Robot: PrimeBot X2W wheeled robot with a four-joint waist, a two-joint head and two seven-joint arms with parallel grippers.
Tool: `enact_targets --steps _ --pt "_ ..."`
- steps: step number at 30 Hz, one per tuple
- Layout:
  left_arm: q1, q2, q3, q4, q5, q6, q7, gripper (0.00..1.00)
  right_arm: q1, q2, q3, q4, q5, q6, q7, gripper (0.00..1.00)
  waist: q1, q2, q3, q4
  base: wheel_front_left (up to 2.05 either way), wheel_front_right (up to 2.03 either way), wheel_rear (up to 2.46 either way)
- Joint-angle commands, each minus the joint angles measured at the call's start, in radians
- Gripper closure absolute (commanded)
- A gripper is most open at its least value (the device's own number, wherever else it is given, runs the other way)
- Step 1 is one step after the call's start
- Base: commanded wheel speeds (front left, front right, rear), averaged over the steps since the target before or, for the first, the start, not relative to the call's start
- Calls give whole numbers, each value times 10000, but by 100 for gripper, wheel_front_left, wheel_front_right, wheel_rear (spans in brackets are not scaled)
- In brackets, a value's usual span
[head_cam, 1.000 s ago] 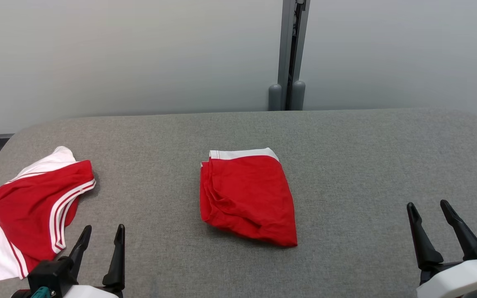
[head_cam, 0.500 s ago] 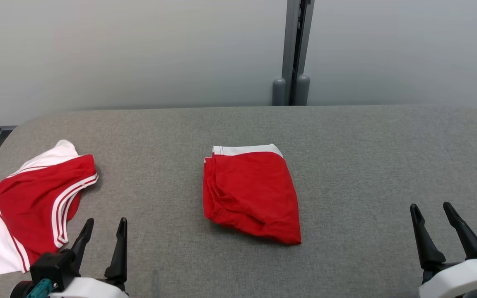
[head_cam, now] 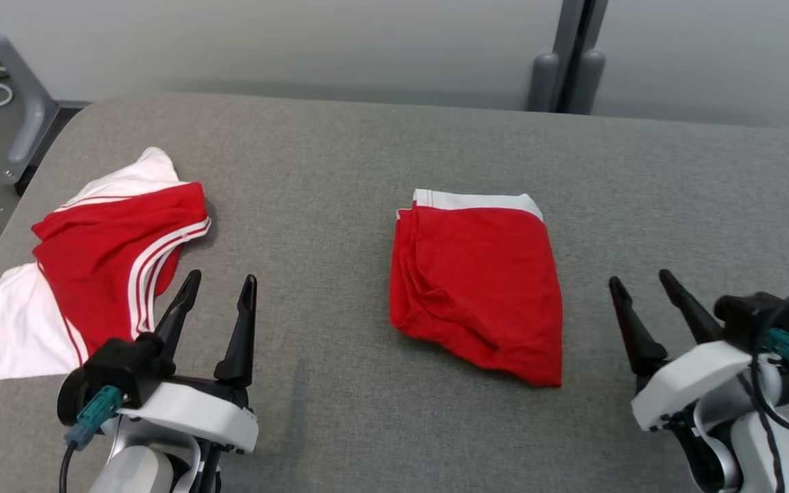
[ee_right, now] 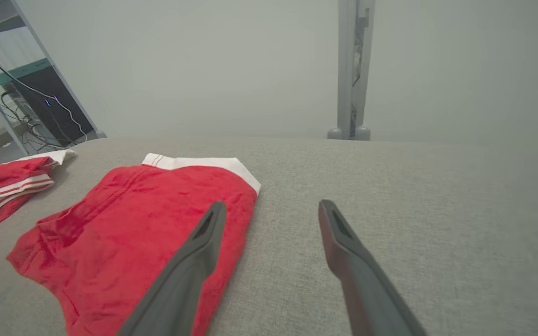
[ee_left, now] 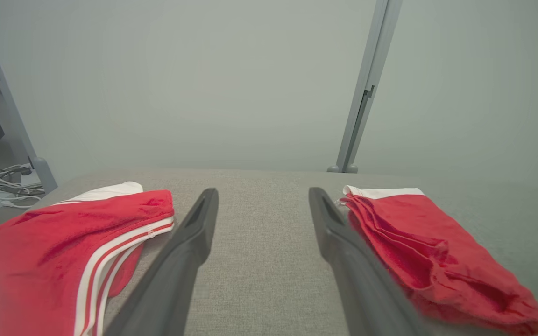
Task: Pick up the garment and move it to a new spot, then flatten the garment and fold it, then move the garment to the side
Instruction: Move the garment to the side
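**Head view.** A grey fabric worktop (head_cam: 340,157) carries two garments. The folded garment (head_cam: 477,287), red with a white band along its far edge, lies flat between the two sets of fingers. It sits to the right of the left fingers (head_cam: 240,329) and to the left of the right fingers (head_cam: 631,325), apart from both. Each pair of fingers stands spread wide and holds nothing, with the tips pointing away from the robot over bare worktop. A second garment (head_cam: 103,267), red with white stripes and a white panel, lies rumpled to the left of the left fingers, its striped edge near the outer finger.

**Left wrist view.** The left fingers (ee_left: 189,252) frame a strip of bare worktop. The second garment (ee_left: 54,252) lies outside the left-hand finger. The folded garment (ee_left: 414,242) lies outside the right-hand finger, with its stacked layer edges turned towards that finger.

**Right wrist view.** The right fingers (ee_right: 346,252) are equally wide. The folded garment (ee_right: 147,219) lies to their left, and the left-hand finger crosses in front of its right edge. The second garment (ee_right: 7,182) lies farther left, beyond the folded one. Bare worktop fills the gap between the fingers and extends to their right. A grey post (ee_right: 355,70) stands against the pale wall ahead of the fingertips, past the far edge of the worktop.
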Motion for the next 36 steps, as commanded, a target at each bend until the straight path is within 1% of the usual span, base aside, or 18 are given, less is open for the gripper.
enact_targets --steps 1,5,8,15,19,20,21,25,29,33,36 --pt "-248 2 -3 59 70 -51 -87 0 -247 -123 228 304 97 2 95 0 0 0 390 407 0 0 0" --pt "-530 -154 -128 258 125 -148 -208 0 -905 -200 1066 1214 523 2 424 0 0 0 619 678 0 0 0" --pt "-618 -246 -153 381 101 -168 -305 0 -1173 -294 1446 1740 841 2 810 0 0 0 738 817 0 0 0" --pt "-738 -423 -153 615 85 -227 -486 0 -1475 -344 1791 2589 1572 2 1981 0 0 0 937 913 0 0 0" --pt "-768 -430 -136 701 68 -265 -509 0 -1590 -337 1911 2656 1761 2 2194 0 0 0 962 872 0 0 0" --pt "-787 -428 -126 726 60 -253 -525 0 -1623 -339 1956 2674 1797 2 2239 58 0 0 964 854 0 0 0" --pt "-801 -432 -124 753 57 -262 -531 0 -1660 -340 2007 2687 1850 2 2243 100 0 0 963 836 0 0 0" --pt "-809 -397 -95 802 57 -272 -556 0 -1893 -384 2260 2759 1930 2 2181 100 0 0 936 644 0 0 0" --pt "-747 -297 -74 758 88 -249 -572 0 -2011 -570 2631 2644 2040 1 2093 100 0 0 902 228 0 0 0" --pt "-704 -98 5 568 129 -163 -517 0 -2110 -804 2988 2501 2159 -1 2121 100 0 0 943 -456 0 0 0" --pt "-713 31 73 367 134 -106 -444 0 -2235 -1010 3266 2426 2212 1 2132 100 0 0 1054 -1090 0 0 0"
